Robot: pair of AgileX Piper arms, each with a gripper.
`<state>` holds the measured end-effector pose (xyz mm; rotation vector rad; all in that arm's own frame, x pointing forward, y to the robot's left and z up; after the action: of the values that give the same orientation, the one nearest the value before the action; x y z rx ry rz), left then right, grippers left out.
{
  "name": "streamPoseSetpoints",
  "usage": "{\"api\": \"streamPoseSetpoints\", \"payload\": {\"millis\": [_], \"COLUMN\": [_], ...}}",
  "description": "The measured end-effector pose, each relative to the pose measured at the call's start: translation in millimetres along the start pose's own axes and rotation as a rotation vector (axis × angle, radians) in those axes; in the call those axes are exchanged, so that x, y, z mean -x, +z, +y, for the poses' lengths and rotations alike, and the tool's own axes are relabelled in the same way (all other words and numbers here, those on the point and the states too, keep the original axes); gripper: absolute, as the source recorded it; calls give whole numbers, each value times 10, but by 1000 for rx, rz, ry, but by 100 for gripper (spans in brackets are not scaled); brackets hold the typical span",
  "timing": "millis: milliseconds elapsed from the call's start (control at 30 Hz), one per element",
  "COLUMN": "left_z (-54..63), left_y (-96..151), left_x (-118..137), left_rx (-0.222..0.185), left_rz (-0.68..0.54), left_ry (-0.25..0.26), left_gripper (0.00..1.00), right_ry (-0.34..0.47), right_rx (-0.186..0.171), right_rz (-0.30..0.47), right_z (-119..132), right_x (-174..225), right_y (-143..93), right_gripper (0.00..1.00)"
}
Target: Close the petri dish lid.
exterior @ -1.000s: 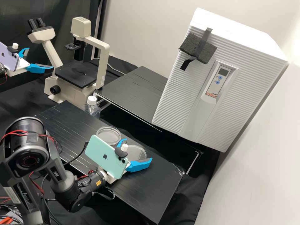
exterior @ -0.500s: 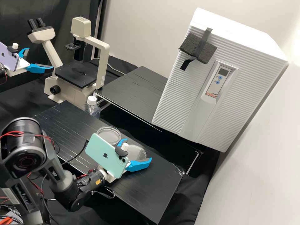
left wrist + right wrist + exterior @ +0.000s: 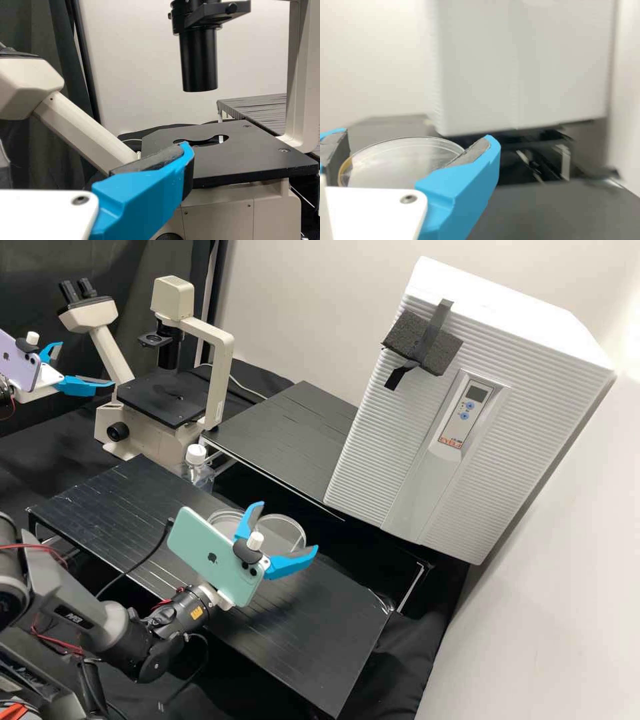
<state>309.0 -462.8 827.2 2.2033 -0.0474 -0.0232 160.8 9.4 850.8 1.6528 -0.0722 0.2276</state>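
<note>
Clamping the clear petri dish lid (image 3: 283, 533) at opposite edges in the right end effector (image 3: 288, 527), roughly level, presumably for an even drop onto the dish (image 3: 227, 520) just left on the slatted black table (image 3: 120, 507). Holding the left end effector (image 3: 87, 365) open and empty near the microscope (image 3: 160, 400), probably unneeded. Beyond, facing a pale wall (image 3: 300, 320) and, at right, a ribbed white incubator (image 3: 393, 433).

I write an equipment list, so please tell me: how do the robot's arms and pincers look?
The right arm is dark grey with black joints, red wires and a small orange label. The right pincer and left pincer each have a white base, curved bright blue fingers and dark grey pads. One carries a mint green phone, the other a lavender phone.
</note>
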Motion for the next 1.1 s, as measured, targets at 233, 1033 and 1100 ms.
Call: {"api": "streamPoseSetpoints", "payload": {"millis": [233,1033,1100], "left_z": [0,0,0], "left_y": [0,0,0], "left_x": [0,0,0], "left_rx": [0,0,0], "left_rz": [0,0,0], "left_ry": [0,0,0], "left_gripper": [100,100,100], "right_ry": [-85,-231,-230], "right_rx": [86,285,283], "right_rz": [131,114,93], "right_z": [-277,-705,-710], "right_x": [-28,-39,-46], "right_y": [-275,-316,-292], "right_gripper": [0,0,0]}}
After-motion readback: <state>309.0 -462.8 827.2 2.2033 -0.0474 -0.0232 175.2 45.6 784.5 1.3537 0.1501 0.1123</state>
